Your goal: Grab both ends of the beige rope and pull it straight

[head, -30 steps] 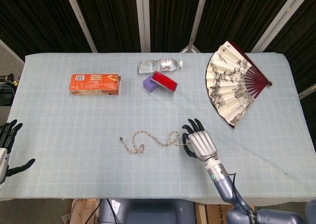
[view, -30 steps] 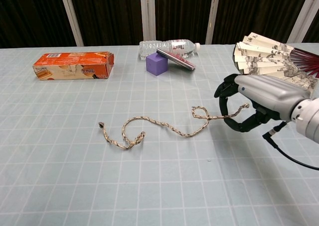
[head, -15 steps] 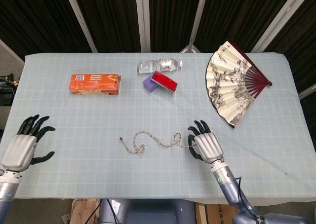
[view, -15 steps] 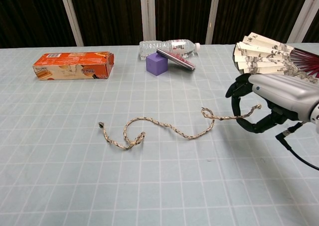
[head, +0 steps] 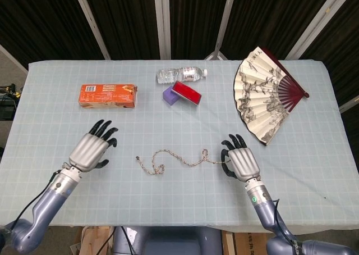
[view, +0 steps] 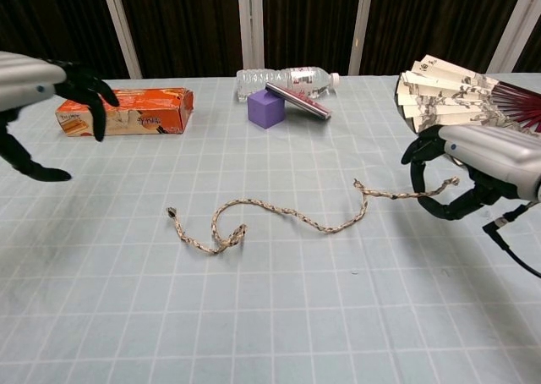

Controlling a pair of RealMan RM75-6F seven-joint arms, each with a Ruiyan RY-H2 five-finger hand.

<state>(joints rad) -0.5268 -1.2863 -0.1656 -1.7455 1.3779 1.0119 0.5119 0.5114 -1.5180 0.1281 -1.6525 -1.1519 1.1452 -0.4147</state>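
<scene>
Rope [head: 178, 159], from the head view, lies kinked mid-worktop [head: 314, 148], its right end pinched by the right hand [head: 240, 160], the left hand [head: 92, 151] spread and empty to its left; the chest view suggests it is light and limp, best taken at the free left tip.

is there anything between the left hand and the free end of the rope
Nothing visible stands in the way. The left hand hovers open, up and to the left of the rope's free end, with only bare tablecloth between them. The orange box lies farther back, off that line. The right hand holds the other end.
</scene>
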